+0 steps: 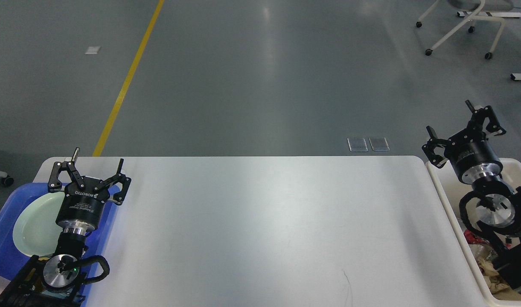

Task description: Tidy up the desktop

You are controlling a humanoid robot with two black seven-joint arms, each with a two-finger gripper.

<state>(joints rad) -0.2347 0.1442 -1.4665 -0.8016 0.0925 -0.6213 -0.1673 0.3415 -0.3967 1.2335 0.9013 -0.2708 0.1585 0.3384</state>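
- Tabletop (260, 230), white with rounded corners, fills the lower middle of the head view, between a blue tray (0, 247) at its left end and a cream bin (454, 221) at its right.
- Left claw (98, 164) hangs over the tray's far corner, fingers spread wide, holding nothing.
- A pale green plate (34, 228) lies in the tray, partly under that arm.
- Right claw (450, 117) hovers above the bin's far end, fingers splayed apart and empty.
- Crumpled litter (488, 268) sits in the bin.
- A yellow floor line (128, 79) runs beyond the tabletop.
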